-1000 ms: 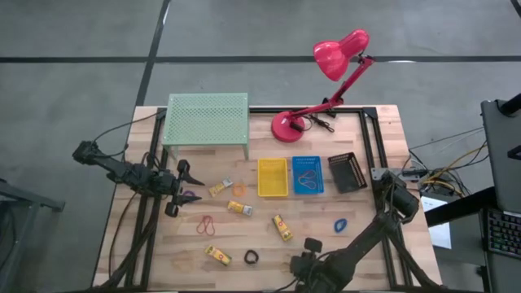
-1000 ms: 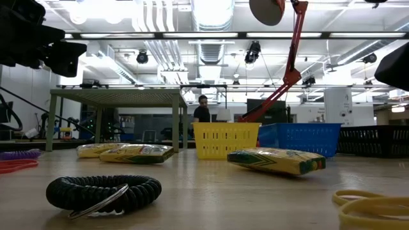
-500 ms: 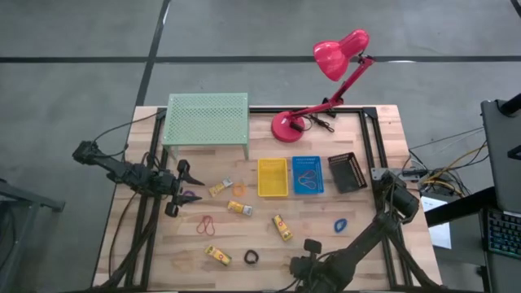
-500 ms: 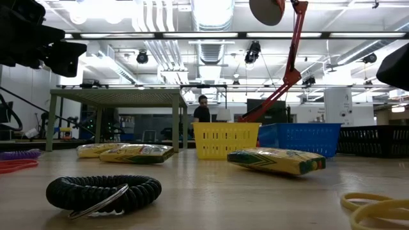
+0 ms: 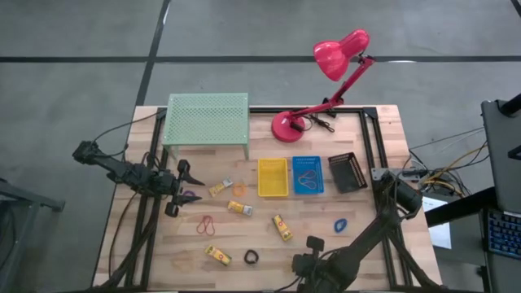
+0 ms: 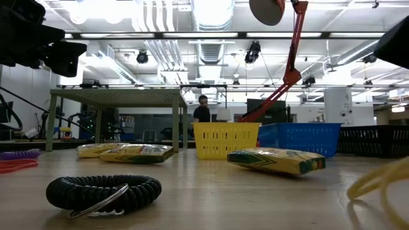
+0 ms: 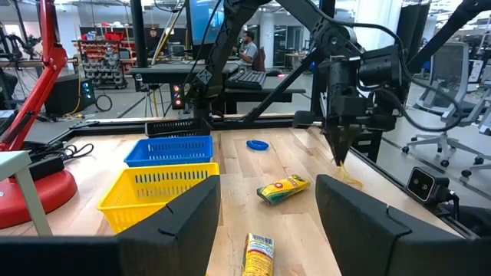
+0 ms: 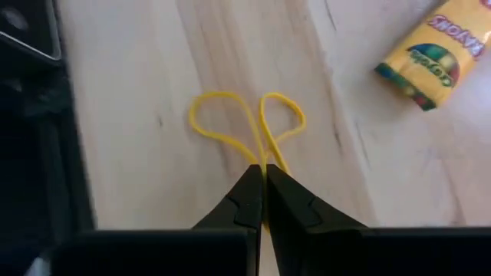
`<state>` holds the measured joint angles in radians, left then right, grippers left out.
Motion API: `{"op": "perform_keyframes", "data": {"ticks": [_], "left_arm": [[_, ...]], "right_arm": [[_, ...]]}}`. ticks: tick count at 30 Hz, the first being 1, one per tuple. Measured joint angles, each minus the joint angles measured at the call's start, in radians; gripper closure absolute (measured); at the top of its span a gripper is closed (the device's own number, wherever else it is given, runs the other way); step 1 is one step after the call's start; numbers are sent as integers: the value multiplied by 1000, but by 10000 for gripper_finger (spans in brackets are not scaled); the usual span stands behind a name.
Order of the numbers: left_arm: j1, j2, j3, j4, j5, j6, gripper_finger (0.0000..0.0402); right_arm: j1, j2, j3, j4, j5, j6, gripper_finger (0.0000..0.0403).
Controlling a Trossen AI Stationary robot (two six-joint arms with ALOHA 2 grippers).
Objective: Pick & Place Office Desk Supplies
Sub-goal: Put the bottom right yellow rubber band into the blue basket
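My right gripper (image 5: 312, 246) is at the table's near edge, shut on a yellow rubber band (image 8: 230, 123), which also shows in the low view (image 6: 377, 185). Beyond it lies a yellow crayon packet (image 8: 437, 54); more packets (image 5: 239, 208) lie at mid-table. A black coil ring (image 6: 102, 190), a blue ring (image 5: 339, 224) and a red band (image 5: 207, 225) rest flat on the wood. My left gripper (image 5: 181, 191) waits open at the table's left, level, next to a purple coil (image 5: 191, 195). My right gripper pinches the yellow band's middle (image 8: 262, 162) between its two fingertips, so that it splays into two loops. The fingers come slanting down from the right side. The band hangs from the tips, slack, its raised part (image 6: 390, 172) off the wood.
A yellow basket (image 5: 273, 177), a blue basket (image 5: 308, 174) and a black basket (image 5: 346, 172) stand in a row at mid-table. A pale green mesh shelf (image 5: 207, 118) and a pink-red lamp (image 5: 286, 124) stand at the far side. A person shows far behind the table.
My right gripper has gone up a little. The yellow band, which lay flat on the wood, has come up with it and now slants upward in the low view.
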<state>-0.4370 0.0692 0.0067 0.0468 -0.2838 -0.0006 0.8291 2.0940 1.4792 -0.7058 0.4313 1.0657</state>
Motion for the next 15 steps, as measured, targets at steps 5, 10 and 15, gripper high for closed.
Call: {"op": "perform_keyframes", "data": {"ticks": [5, 10, 15], "left_arm": [[0, 0, 0, 0, 0, 0, 183], [0, 0, 0, 0, 0, 0, 183], [0, 0, 0, 0, 0, 0, 183]], "right_arm": [[0, -22, 0, -34, 48, 0, 394], [0, -58, 2, -69, 108, 20, 394], [0, -119, 2, -131, 164, 83, 394]]}}
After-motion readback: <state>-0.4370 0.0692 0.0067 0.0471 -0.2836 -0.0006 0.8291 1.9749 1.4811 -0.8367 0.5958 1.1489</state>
